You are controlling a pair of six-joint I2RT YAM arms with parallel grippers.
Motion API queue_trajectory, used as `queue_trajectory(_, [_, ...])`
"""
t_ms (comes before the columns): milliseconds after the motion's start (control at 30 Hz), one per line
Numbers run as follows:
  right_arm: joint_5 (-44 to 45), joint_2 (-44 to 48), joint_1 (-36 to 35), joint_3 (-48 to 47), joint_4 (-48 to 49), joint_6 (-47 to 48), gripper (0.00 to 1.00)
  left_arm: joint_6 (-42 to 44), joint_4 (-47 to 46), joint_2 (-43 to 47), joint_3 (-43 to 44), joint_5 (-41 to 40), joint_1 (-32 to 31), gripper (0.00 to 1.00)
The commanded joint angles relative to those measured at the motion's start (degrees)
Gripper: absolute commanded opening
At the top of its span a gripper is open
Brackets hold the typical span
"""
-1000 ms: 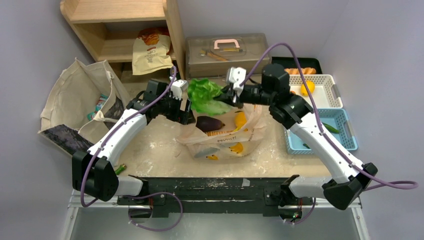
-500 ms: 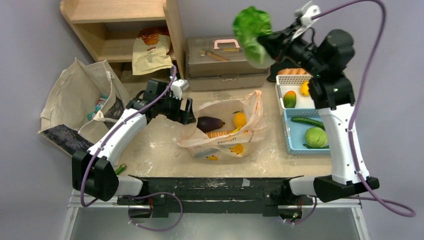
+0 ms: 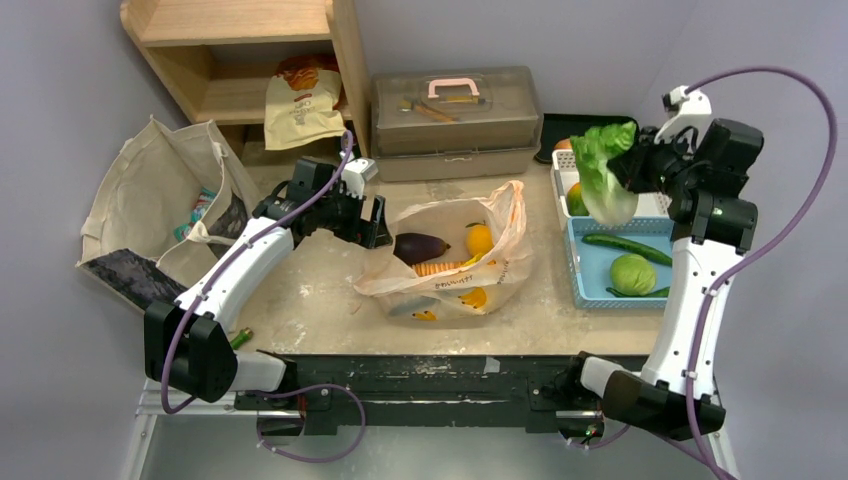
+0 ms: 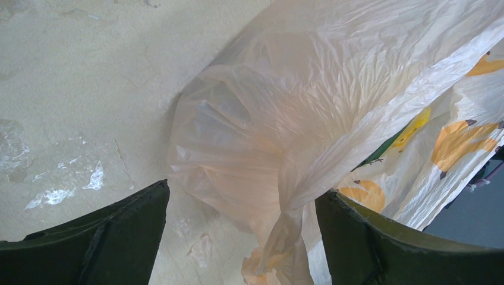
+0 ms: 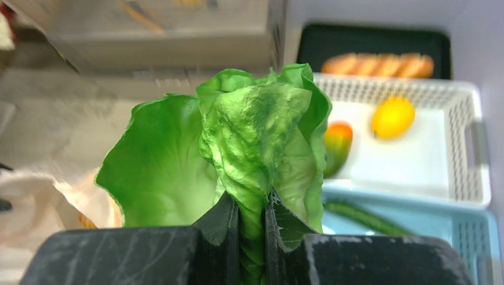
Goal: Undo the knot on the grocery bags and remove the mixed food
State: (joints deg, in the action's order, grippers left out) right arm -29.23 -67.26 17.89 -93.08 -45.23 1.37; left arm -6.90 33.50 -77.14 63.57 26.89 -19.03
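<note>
Right gripper clamps the leaves of a ruffled green lettuce head, its fingers pressed tight on either side, holding it in the air by the left end of a white slatted plastic basket at the table's right side. Well to the left, the thin translucent pale-orange plastic grocery bag, printed with yellow-orange figures, lies slumped at the middle of the dusty beige table with its mouth gaping upward. Inside it show a dark purple aubergine, a round orange fruit and a long orange vegetable. Left gripper sits at the bag's left rim with jaws spread wide. The wrist view shows a twisted strand of the bag's handle hanging between the two dark fingers, close to the one on the right of that view, though whether they touch cannot be told. The white basket holds a yellow fruit and a green-and-red fruit. The blue plastic basket just in front of it holds a long green cucumber and a round pale-green cabbage. Behind them a black tray carries a golden-brown bread loaf. A grey lidded plastic box with a pink handle, a wooden shelf unit and a cream canvas tote stand at the back and left
</note>
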Motion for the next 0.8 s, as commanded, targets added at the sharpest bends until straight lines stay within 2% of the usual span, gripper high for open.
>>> queue_trajectory(0, [2.9, 1.6, 3.5, 5.6, -11.6, 9.7, 0.00, 0.2, -1.3, 1.3, 1.7, 1.6, 0.5, 0.90])
queue_trajectory(67, [4.6, 1.7, 4.4, 8.9, -14.3, 12.4, 0.00, 0.0, -1.6, 1.3, 1.4, 1.7, 0.5, 0.90])
queue_trajectory(167, [7.9, 2.7, 4.8, 16.5, -13.0, 14.8, 0.00, -0.5, -2.2, 1.1, 0.8, 1.9, 0.5, 0.90])
queue_trajectory(267, [9.8, 3.1, 5.2, 23.8, -7.0, 15.7, 0.00, -0.7, -2.4, 1.0, 0.6, 2.3, 0.5, 0.90])
queue_trajectory(533, [14.5, 0.9, 5.7, 35.7, 9.8, 12.3, 0.00, 0.7, -1.6, 1.3, 0.4, 0.6, 0.5, 0.90])
queue_trajectory(667, [13.3, 0.4, 5.7, 41.8, 17.6, 13.1, 0.00, 0.6, -2.0, 1.5, -0.2, 0.5, 0.5, 0.91])
queue_trajectory(767, [16.1, -0.7, 5.7, 46.7, 24.6, 10.0, 0.00, 0.1, -2.1, 1.2, -0.6, 0.4, 0.5, 0.91])
